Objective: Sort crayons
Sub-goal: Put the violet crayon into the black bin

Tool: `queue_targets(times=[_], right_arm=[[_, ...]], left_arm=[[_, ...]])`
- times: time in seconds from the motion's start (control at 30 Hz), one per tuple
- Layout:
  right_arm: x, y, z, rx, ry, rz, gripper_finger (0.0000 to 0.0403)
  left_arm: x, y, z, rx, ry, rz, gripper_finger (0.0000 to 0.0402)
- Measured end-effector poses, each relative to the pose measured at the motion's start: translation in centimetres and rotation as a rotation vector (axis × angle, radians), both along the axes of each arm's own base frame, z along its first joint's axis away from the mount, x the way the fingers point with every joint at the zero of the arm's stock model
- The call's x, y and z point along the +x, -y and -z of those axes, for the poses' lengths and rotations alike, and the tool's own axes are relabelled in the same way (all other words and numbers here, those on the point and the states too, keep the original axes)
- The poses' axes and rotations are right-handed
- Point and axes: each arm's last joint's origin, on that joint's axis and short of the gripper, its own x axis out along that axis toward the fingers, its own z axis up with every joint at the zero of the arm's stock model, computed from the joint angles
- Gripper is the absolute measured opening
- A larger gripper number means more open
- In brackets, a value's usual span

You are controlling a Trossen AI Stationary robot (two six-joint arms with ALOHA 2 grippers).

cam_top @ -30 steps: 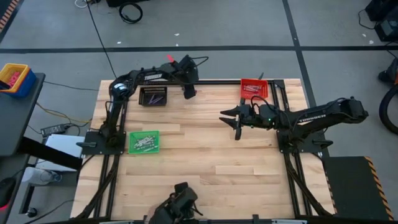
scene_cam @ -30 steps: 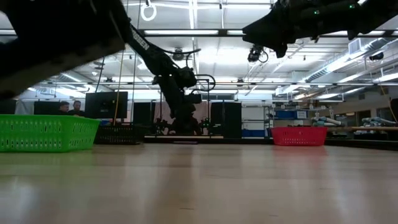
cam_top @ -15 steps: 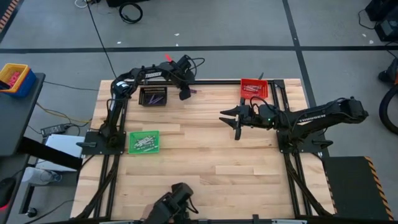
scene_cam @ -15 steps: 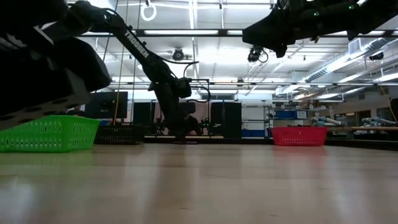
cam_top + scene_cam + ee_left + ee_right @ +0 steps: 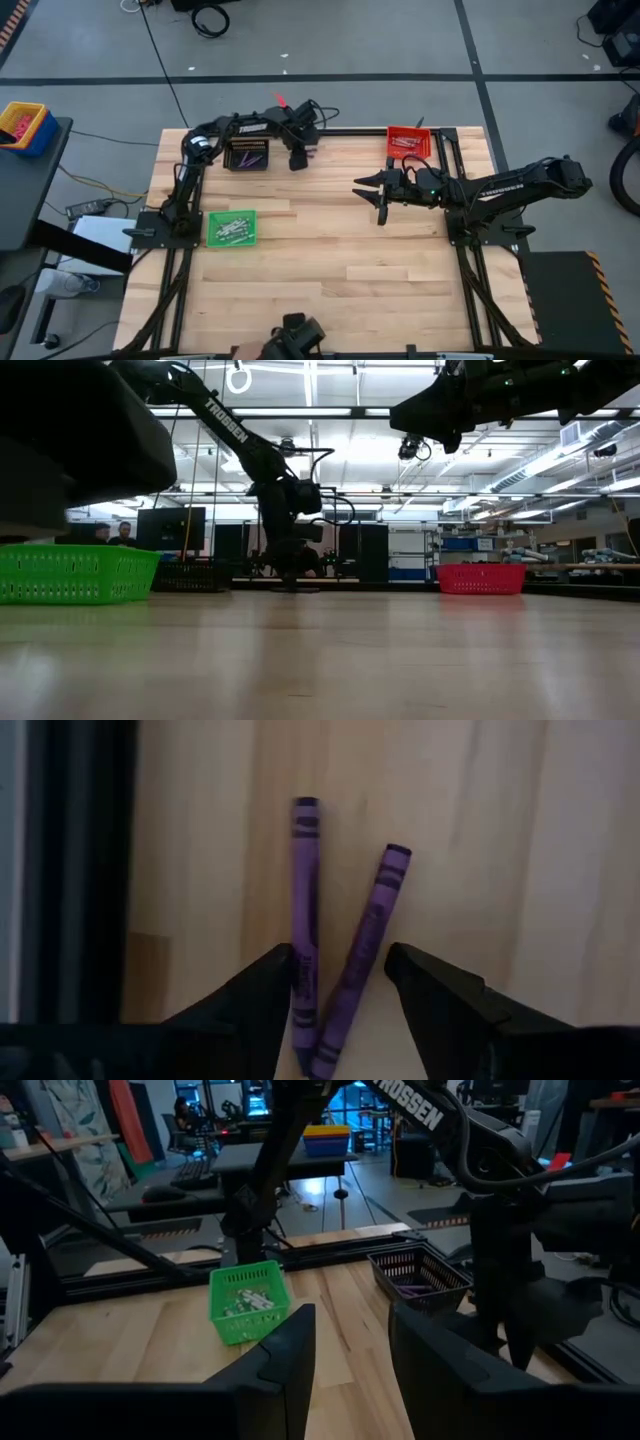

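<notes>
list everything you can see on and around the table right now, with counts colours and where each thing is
purple crayons: two, purple, lying loose on the wood, meeting at one end between the left pincer's fingers
black bin: one, black, far left of the table, purple crayons inside
green bin: one, green, left edge, pale crayons inside
red bin: one, red, far right, reddish crayons inside
table: one, light wood
yellow bin: one, yellow, on a dark stand off the table's left
left pincer: open, beside the black bin
right pincer: open, mid-table, waiting

Grey concrete floor (image 5: 400, 40) w/ dark tape lines, ceiling strip lights (image 5: 300, 412), wood table (image 5: 330, 260).
</notes>
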Motion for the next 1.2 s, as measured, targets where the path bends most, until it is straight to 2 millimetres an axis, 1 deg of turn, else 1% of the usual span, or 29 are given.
queue_targets(times=[0.33, 0.67, 0.93, 1.13, 1.2], right_arm=[[0.0, -0.2, 0.0, 0.032, 0.002, -0.054, 0.0132], [0.0, -0.7, -0.1, 0.032, 0.008, -0.082, 0.0132], [-0.6, -1.4, -0.9, 0.031, 0.047, -0.114, 0.0132], [-0.7, -1.8, -1.1, 0.031, 0.057, -0.130, 0.0132], [-0.7, -1.8, -1.1, 0.030, 0.062, -0.133, 0.0132]], left_arm=[[1.4, 3.2, 0.2, -0.034, -0.075, -0.026, 0.0194], [2.3, 5.7, 0.4, -0.037, -0.143, -0.063, 0.0194], [2.3, 5.9, 0.5, -0.038, -0.160, -0.073, 0.0194], [2.2, 5.9, 0.5, -0.034, -0.165, -0.064, 0.0194], [2.2, 5.8, 0.2, -0.030, -0.159, -0.064, 0.0194]])
